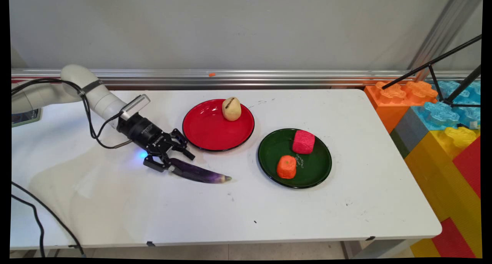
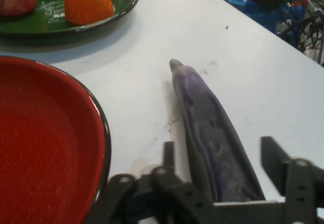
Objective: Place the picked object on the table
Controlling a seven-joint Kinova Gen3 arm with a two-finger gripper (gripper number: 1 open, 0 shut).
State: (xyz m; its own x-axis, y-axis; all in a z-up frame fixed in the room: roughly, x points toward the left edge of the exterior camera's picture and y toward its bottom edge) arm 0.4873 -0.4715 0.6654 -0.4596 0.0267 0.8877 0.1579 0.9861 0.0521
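The purple eggplant (image 1: 200,173) is long and slightly curved, with a dull, mottled skin and a narrow greyish tip; it lies flat on the smooth white table (image 1: 307,218), the tip pointing away from the arm. The black gripper (image 1: 175,160) is low over the thick end of the eggplant, and its fingers (image 2: 273,158) are spread — in the hand view they stand on both sides of the eggplant with small gaps, not pressing it. Just beside the gripper is a glossy red plate (image 1: 203,133) with a dark rim, and a pale, rounded potato (image 1: 231,108) with a dark slit sits on its far part. To the right is a shiny green plate (image 1: 319,168) that carries a rough red block (image 1: 303,141) and a rough orange piece (image 1: 286,166) — both look like soft toy food.
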